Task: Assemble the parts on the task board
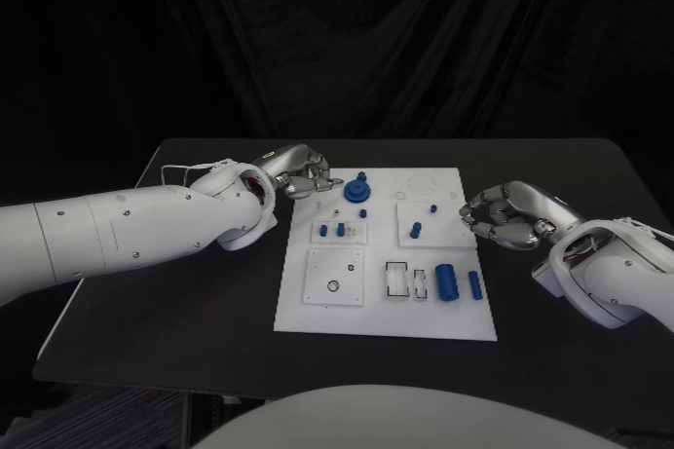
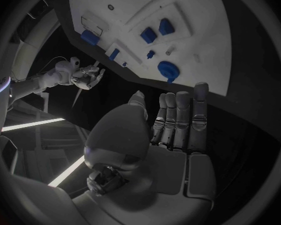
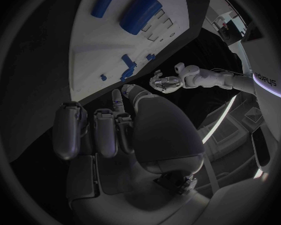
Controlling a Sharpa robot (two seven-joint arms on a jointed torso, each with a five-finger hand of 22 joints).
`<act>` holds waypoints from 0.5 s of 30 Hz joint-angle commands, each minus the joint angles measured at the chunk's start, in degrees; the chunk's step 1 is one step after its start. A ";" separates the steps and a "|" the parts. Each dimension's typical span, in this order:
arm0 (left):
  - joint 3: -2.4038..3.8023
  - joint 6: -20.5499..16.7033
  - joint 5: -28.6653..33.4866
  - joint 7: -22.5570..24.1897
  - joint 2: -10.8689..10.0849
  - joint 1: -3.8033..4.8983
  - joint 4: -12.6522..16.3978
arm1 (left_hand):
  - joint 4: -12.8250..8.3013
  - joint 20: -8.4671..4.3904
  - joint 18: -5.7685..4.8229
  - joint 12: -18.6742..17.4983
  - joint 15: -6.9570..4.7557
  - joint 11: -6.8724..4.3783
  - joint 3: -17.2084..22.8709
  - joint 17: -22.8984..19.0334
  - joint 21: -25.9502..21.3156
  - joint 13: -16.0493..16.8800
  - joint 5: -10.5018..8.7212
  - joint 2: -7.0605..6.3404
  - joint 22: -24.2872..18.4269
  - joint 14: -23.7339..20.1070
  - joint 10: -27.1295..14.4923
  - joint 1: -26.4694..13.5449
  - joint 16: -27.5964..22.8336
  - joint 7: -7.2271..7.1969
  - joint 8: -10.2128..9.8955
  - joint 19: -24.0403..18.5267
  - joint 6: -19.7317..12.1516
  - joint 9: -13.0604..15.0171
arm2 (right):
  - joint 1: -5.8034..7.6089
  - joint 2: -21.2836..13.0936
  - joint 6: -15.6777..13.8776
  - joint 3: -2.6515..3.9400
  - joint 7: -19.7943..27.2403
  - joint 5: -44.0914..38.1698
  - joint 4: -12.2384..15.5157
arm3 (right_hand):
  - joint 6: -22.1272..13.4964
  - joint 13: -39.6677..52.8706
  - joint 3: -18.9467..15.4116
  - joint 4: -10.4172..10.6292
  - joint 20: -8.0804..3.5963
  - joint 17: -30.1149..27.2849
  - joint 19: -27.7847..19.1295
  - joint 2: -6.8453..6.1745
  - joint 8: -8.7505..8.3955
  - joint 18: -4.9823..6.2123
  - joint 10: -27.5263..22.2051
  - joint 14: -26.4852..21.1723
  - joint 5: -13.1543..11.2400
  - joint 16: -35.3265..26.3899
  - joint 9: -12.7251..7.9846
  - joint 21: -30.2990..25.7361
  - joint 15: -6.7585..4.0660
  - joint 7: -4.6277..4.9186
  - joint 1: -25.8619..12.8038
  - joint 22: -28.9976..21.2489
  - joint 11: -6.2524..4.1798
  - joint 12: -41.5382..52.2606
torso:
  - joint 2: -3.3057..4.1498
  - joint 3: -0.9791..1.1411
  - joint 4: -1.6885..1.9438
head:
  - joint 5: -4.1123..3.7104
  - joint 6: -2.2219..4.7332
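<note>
Fingers [image 2: 178,120] of the left hand [image 1: 295,169] lay straight and side by side, holding nothing, at the far left corner of the task board [image 1: 464,318]. Just beside that hand, on the board, stood a round blue part with a knob [image 1: 356,189]. Nearer the board's middle sat two small blue pegs [image 1: 331,230] on a raised white rectangle. The right hand [image 1: 508,215] hovered at the board's right edge with fingers curled inward and nothing in them. Close to it stood a blue peg [image 1: 416,231]; toward the near edge lay a blue cylinder [image 1: 445,282] and a slimmer blue bar [image 1: 475,284]. All this rested on the black bench [image 1: 183,303].
</note>
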 commanded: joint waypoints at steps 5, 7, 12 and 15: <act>0.07 2.75 -4.60 15.62 2.92 0.83 -3.19 | -1.69 1.09 1.15 -10.77 0.59 1.01 7.09 -6.77 5.56 -13.06 -4.18 -0.44 2.69 -1.69 -6.76 16.45 -0.21 0.19 -4.97 0.71 -1.70 -9.76 | -0.05 0.19 -0.13 0.02 -0.04 0.00 -0.12 | -0.26 11.86 0.27 0.03 -0.23 8.89 1.00 -0.16 -0.24 -0.24 3.28 4.56 0.27 -0.29 0.09 -0.16 -0.14 -0.02 -0.26 8.66 0.02 -0.18 | -0.07 -0.04 0.01 | -0.51 0.00; 0.07 5.55 -7.74 16.42 4.38 0.84 -4.87 | -2.55 0.70 1.05 -14.94 -1.08 0.12 11.47 -7.05 14.11 -19.00 -5.45 -1.83 4.62 3.82 -7.20 21.00 1.91 -0.86 -9.08 8.27 -1.80 -15.47 | -0.05 0.21 -0.16 0.02 0.04 0.01 -0.11 | -0.26 11.86 0.27 0.03 -0.23 8.89 1.00 -0.16 -0.24 -0.24 3.28 4.56 0.27 -0.29 0.09 -0.16 -0.14 -0.02 -0.26 8.66 0.02 -0.18 | -0.10 0.01 -0.03 | -0.62 0.00; 0.06 10.46 -15.01 18.48 8.01 0.33 -9.42 | -4.07 -1.22 1.58 -21.82 -3.89 -2.31 22.25 -3.40 16.98 -33.22 -7.78 -7.50 4.56 16.92 -5.10 24.07 7.64 -3.92 -15.64 14.23 3.02 -26.83 | -0.05 0.12 -0.28 0.02 0.23 0.04 0.19 | -0.26 11.86 0.27 0.03 -0.23 8.89 1.00 -0.16 -0.24 -0.24 3.28 4.56 0.27 -0.29 0.09 -0.16 -0.14 -0.02 -0.26 8.66 0.02 -0.18 | -0.11 0.08 -0.07 | -1.16 0.00; 0.07 11.81 -17.31 19.87 9.73 -0.21 -11.73 | -5.45 -2.24 1.90 -23.31 -4.68 -2.99 25.21 -4.64 14.66 -37.28 -9.24 -9.47 3.19 19.20 -4.89 23.43 7.01 -5.25 -16.31 15.58 4.37 -29.80 | -0.04 -0.10 -0.39 0.02 0.27 0.04 0.46 | -0.24 11.84 0.31 0.03 -0.22 8.85 1.00 -0.15 -0.22 -0.24 3.26 4.55 0.31 -0.32 0.10 -0.18 -0.14 -0.03 -0.25 8.65 0.02 -0.18 | 0.01 0.02 -0.07 | -1.51 0.00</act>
